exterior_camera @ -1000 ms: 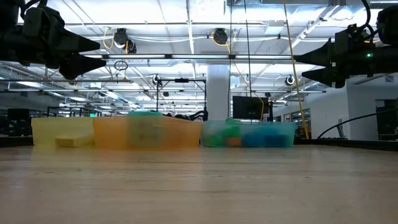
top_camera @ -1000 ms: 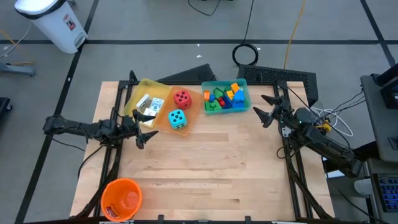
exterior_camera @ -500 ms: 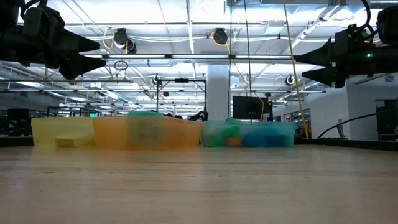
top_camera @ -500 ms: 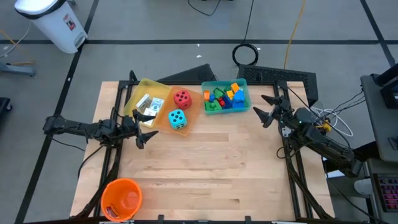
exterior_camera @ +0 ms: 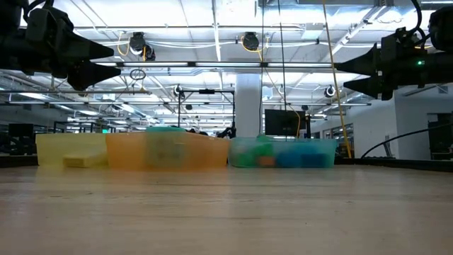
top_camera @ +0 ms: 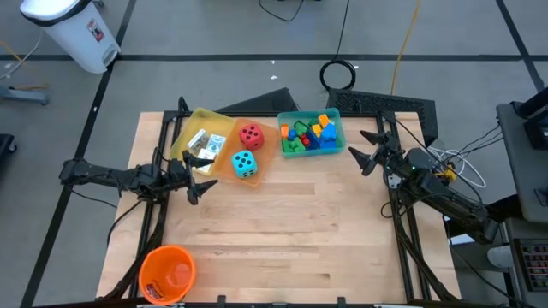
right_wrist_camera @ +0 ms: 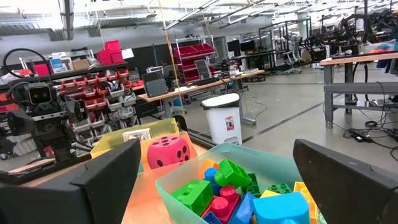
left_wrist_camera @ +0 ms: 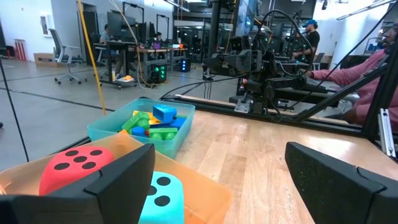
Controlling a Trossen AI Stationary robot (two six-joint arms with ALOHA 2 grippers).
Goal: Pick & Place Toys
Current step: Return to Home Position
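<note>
Wood counter [top_camera: 291, 231]: we see left tool [top_camera: 202, 178], right tool [top_camera: 360, 147] both spread, empty; homing swing might clip orange tray [top_camera: 262, 151], spilling dice [top_camera: 251, 134].

Bare tabletop [top_camera: 300, 222] lies open between your left gripper [top_camera: 202, 181] and right gripper [top_camera: 356, 145]. The yellow tray [top_camera: 199, 112], orange tray [top_camera: 262, 151] and teal tray [top_camera: 310, 113] crowd just beside them. An orange bucket [top_camera: 167, 272] stands in front of the left.
</note>
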